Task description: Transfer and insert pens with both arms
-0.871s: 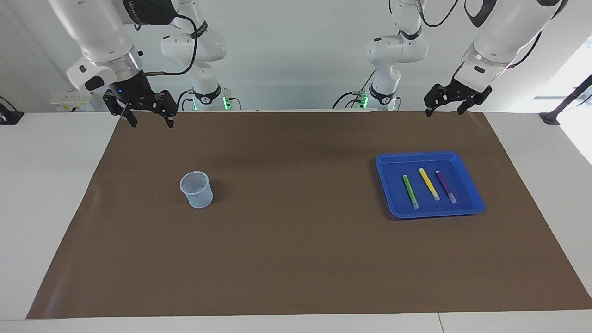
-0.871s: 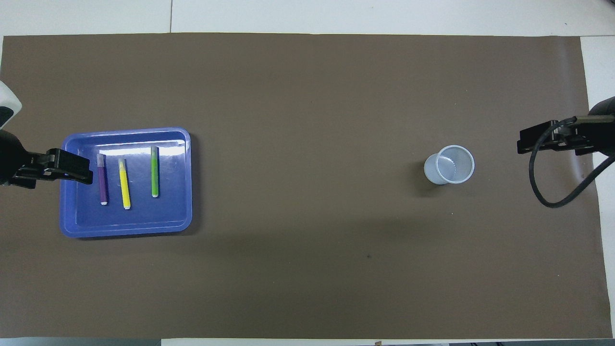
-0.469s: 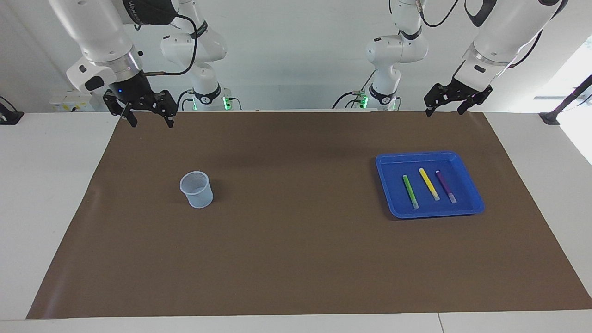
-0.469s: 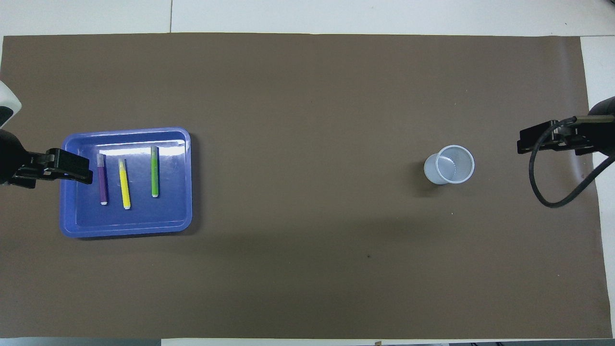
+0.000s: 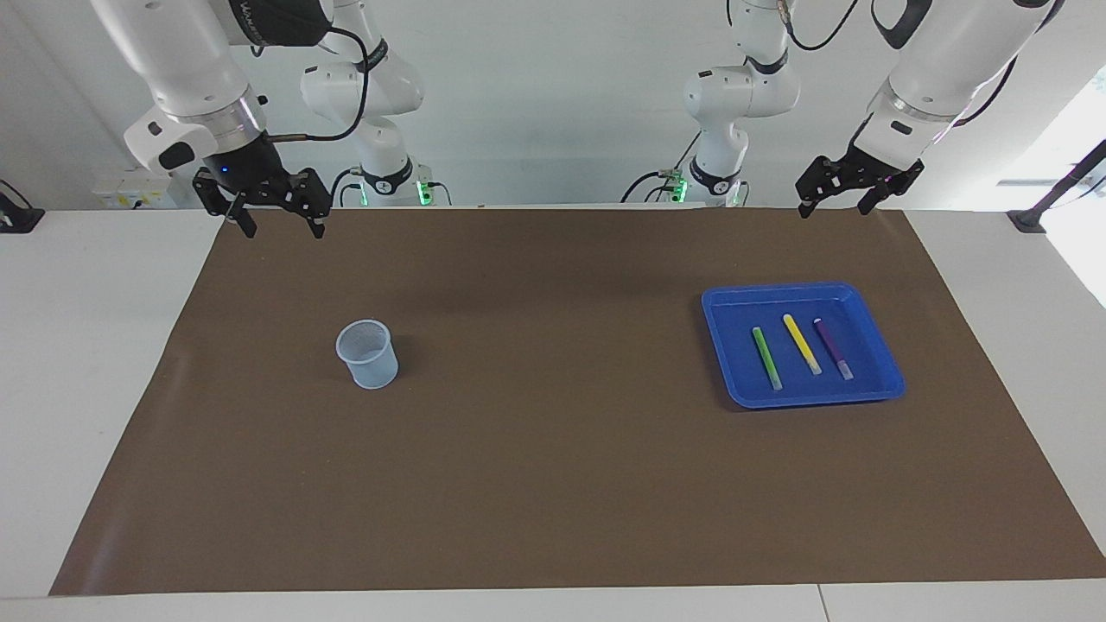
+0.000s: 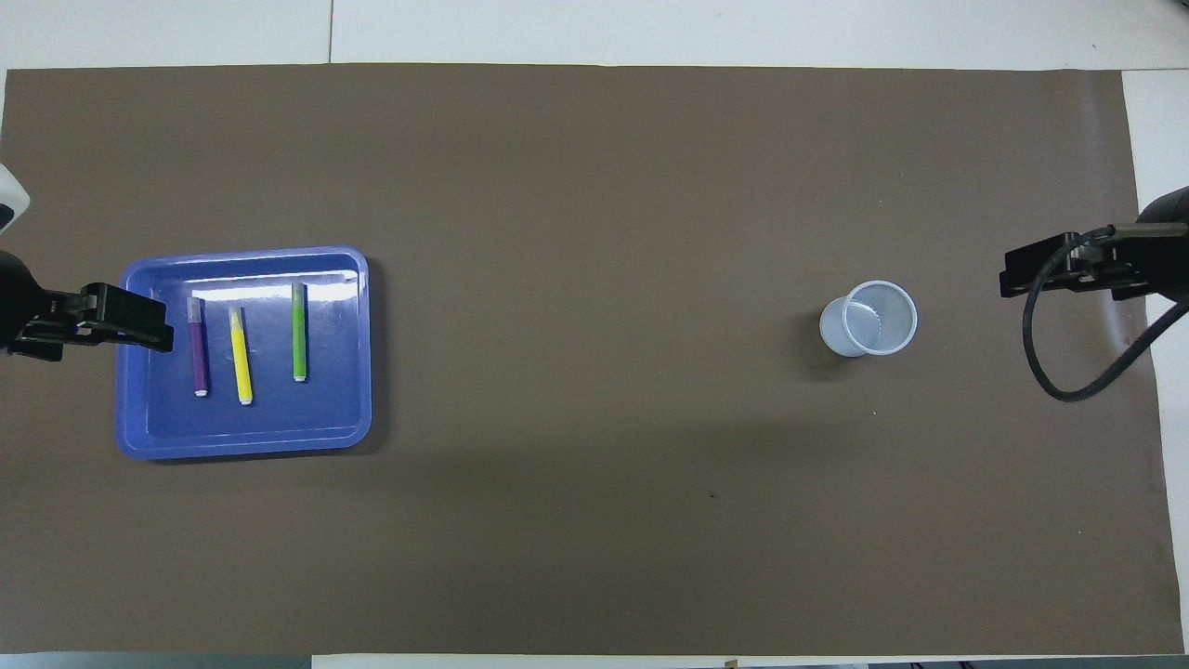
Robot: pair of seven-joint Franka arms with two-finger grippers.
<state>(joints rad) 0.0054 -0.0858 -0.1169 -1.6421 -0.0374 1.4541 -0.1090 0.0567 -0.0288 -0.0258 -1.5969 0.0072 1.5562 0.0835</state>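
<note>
I see a white table [image 5: 86, 345] covered by a brown mat [image 5: 553, 484], with a pale wall [image 5: 553, 112] at the robots' end and two small robot bases [image 5: 386, 177] with green lights there.

Going across the facing view from its left: the right gripper [image 5: 278, 226] hangs over the mat's edge nearest the robots, at the right arm's end, its fingers spread apart and holding nothing. A pale blue cup [image 5: 367, 353] stands upright on the mat toward that same end, well apart from everything else. Then comes a wide stretch of bare mat. Toward the left arm's end sits a blue tray [image 5: 881, 380], and the three pens lie flat in it side by side, apart from one another: the green pen [image 5: 766, 358], the yellow pen [image 5: 802, 344] and the purple pen [image 5: 833, 348]. The left gripper [image 5: 835, 207] hangs above the mat's edge nearest the robots, also spread wide and empty.

Against the earlier pictures, the left gripper has drifted slightly toward its own end of the table (in the overhead view it has pulled back a little but still overlaps the tray's rim); the right gripper, cup, tray and pens have not moved.

A black cable [image 6: 1068, 372] loops off the right wrist. Nothing lies between tray and cup.
</note>
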